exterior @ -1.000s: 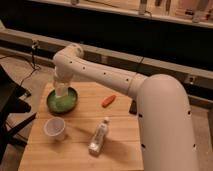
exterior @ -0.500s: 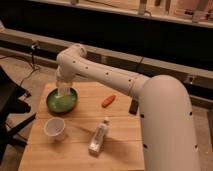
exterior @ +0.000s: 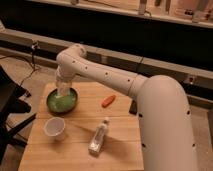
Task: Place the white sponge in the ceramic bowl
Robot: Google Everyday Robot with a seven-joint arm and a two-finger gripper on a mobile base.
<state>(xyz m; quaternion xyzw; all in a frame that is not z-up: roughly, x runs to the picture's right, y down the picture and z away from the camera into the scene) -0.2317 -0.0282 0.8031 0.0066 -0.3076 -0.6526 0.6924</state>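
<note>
Hovering inside the ceramic bowl [exterior: 62, 102], the gripper [exterior: 62, 91]; cannot tell its jaw state

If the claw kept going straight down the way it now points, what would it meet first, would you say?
Most likely the green bowl. The claw hangs pointing down just over the bowl's inside, so its floor, or anything lying in it, looks first in line. Depth is hard to judge from this one view.

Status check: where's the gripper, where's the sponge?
Gripper down over the bowl. Sponge not separately visible. Cup, bottle and orange item stand apart.
</note>
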